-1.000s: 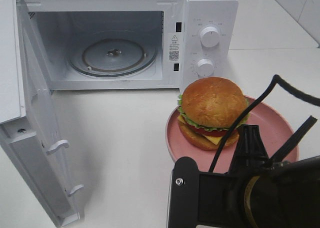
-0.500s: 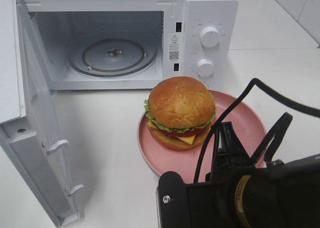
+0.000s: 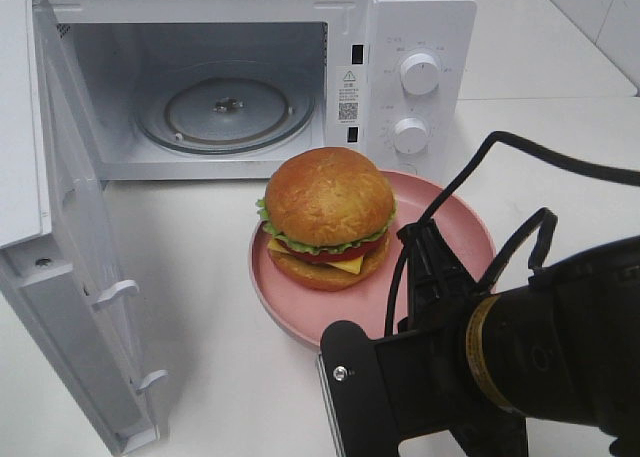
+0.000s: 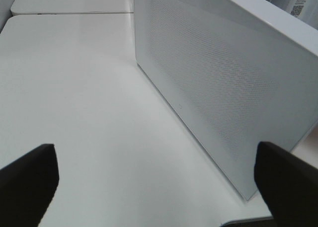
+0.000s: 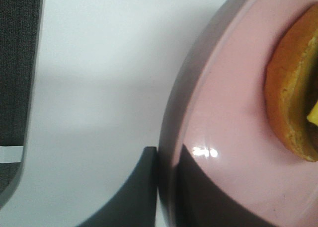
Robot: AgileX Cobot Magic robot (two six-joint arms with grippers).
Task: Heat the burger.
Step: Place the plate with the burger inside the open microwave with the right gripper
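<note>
The microwave (image 3: 420,37) stood open, nothing inside. The burger (image 3: 327,217) sat on the plate (image 3: 455,227) just near of it, not yet loaded. The right gripper (image 5: 166,187) pinched the plate rim; the left gripper (image 4: 159,187) gaped wide, empty. Closing and heating remained.

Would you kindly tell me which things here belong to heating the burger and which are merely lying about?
In the job: burger, plate under it, open microwave, right fingers shut on the plate's rim.
Idle: left fingers, open by the microwave door; table.
</note>
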